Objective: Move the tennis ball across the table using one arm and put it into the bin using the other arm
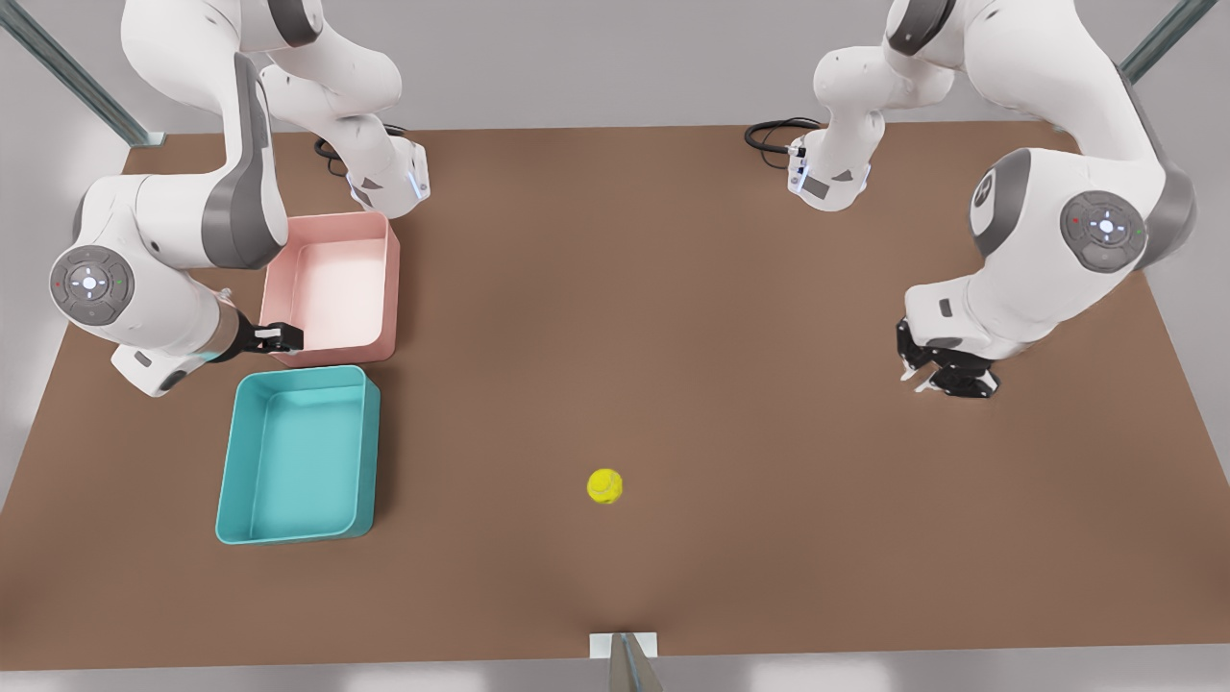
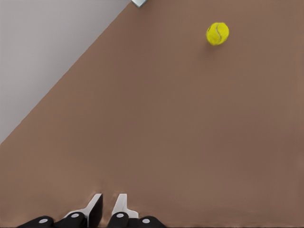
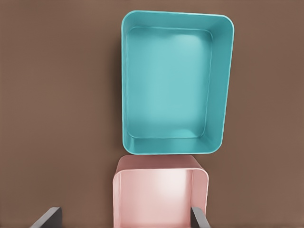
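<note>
Yellow-green tennis ball (image 1: 604,485) loose mid-table, nearer left gripper (image 1: 937,370): fingers narrowly parted, empty. Right gripper (image 1: 279,336) wide apart, empty, at pink tray's edge, beside teal bin (image 1: 298,457).

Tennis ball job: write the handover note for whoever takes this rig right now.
Left gripper: at the front view's right, holding nothing, well away from the ball.
Right gripper: open, empty, at the pink plastic tray's edge, beside the teal rectangular plastic bin.
Small yellow-green tennis ball: lying free on the brown tabletop, apart from the bin, which is empty.
Done: nothing yet.
Left: move the ball across, then bin it with the other arm.
</note>
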Robot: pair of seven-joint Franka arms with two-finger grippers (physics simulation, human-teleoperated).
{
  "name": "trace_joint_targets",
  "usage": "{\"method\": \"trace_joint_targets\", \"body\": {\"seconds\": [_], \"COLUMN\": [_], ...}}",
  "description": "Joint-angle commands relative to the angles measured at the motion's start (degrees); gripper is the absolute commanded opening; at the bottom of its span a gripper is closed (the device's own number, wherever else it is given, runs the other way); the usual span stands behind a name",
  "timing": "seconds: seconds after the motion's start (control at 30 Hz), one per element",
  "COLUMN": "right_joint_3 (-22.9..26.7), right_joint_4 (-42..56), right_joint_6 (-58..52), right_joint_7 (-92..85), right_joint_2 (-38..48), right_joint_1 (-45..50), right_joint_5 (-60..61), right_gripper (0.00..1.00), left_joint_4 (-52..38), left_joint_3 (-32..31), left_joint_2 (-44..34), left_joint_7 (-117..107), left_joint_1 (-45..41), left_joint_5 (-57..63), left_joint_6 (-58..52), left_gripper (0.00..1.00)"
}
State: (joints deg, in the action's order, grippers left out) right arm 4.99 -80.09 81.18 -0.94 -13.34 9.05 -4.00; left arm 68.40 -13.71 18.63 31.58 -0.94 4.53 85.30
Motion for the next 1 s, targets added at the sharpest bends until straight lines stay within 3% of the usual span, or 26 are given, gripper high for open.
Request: {"method": "trace_joint_targets", "body": {"seconds": [0.0, 0.03, 0.2, 0.23, 0.27, 0.3, 0.4, 0.5, 0.57, 0.67, 0.97], "right_joint_3": [0.02, 0.02, -0.42, -0.51, -1.74, -2.62, -3.41, -3.5, -3.5, -5.96, -5.87], "right_joint_4": [0.03, 0.03, 0.46, 5.29, 9.77, 15.84, 17.08, 17.08, 23.4, 23.76, 19.36], "right_joint_6": [-0.06, -0.06, 0.82, 1.96, 3.45, 8.72, 34.03, 49.5, 52.5, 57.77, 63.57], "right_joint_7": [-0.03, -0.03, 0.15, -0.03, 0.5, 3.65, 11.84, 11.75, 11.84, 11.23, 9.55], "right_joint_2": [0.06, 0.06, -1.6, -6.6, -12.23, -18.73, -28.85, -34.47, -40.18, -41.77, -43.88], "right_joint_1": [0.0, 0.0, 0.79, 2.82, 5.1, 9.41, 11.87, 13.01, 14.24, 14.16, 16.61], "right_joint_5": [0.04, 0.04, 0.22, 3.38, 5.23, 5.23, 5.58, 6.55, 8.31, 9.1, 8.04], "right_gripper": [1.0, 1.0, 1.0, 1.0, 1.0, 1.0, 1.0, 1.0, 1.0, 1.0, 1.0], "left_joint_4": [4.98, 5.16, 9.63, 16.23, 16.59, 16.59, 16.59, 16.59, 16.5, 16.59, 16.5], "left_joint_3": [1.75, 4.57, 2.29, -0.18, -0.18, -0.36, -0.36, -0.36, -0.36, -0.36, -0.36], "left_joint_2": [-2.98, -2.46, -3.07, -6.15, -6.24, -6.15, -6.06, -5.89, -5.8, -5.36, -4.92], "left_joint_7": [-54.51, -54.78, -54.69, -54.69, -54.61, -54.61, -53.46, -53.46, -53.38, -53.38, -53.38], "left_joint_1": [-0.2, -1.35, -1.26, -1.08, -1.08, -1.08, -0.29, -0.29, 0.14, 1.11, 1.29], "left_joint_5": [-1.18, -4.26, -3.91, -2.15, -2.24, -2.33, -2.33, -2.33, -2.15, -2.24, -2.33], "left_joint_6": [-10.51, -9.53, -7.52, -1.28, -1.01, -1.62, -1.98, -1.62, -1.54, -1.45, -1.89], "left_gripper": [1.0, 1.0, 1.0, 1.0, 1.0, 1.0, 1.0, 1.0, 1.0, 1.0, 1.0]}}
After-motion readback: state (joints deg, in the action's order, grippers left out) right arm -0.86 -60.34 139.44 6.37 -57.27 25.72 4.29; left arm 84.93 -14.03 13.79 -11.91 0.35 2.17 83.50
